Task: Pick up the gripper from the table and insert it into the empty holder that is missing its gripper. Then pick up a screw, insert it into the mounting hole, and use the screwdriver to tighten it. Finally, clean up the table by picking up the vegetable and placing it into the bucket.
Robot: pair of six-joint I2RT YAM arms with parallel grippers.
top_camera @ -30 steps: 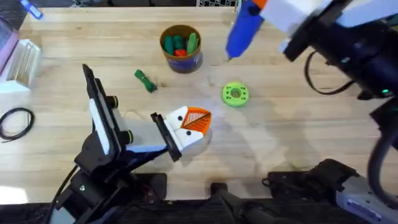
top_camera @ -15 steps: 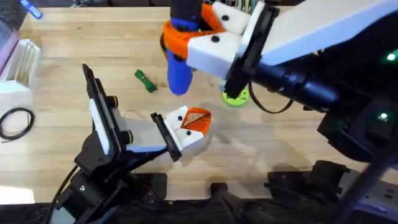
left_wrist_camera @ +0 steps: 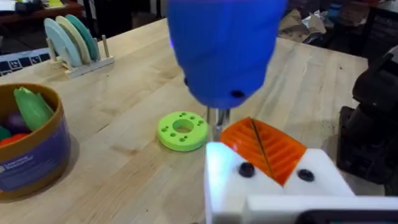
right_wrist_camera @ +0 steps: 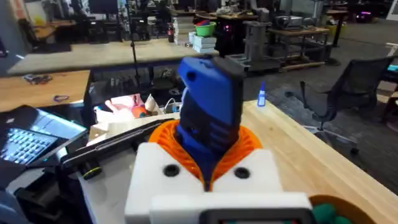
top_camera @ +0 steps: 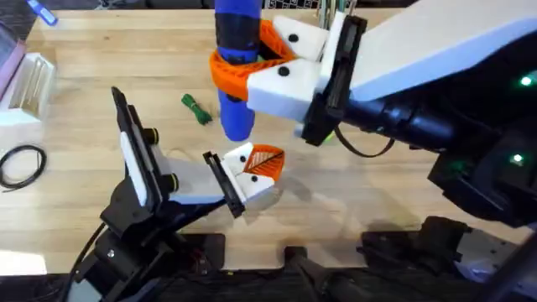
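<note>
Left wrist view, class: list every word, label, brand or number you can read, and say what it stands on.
Bucket: white print low on its dark blue side, too blurred to read.
Screwdriver: no readable marking.
Green disc: no text.
Nothing in this view can be read as words or numbers.

Faint white print runs across the dark blue body of the round yellow-rimmed bucket [left_wrist_camera: 28,165], too small to read; no other lettering is legible
</note>
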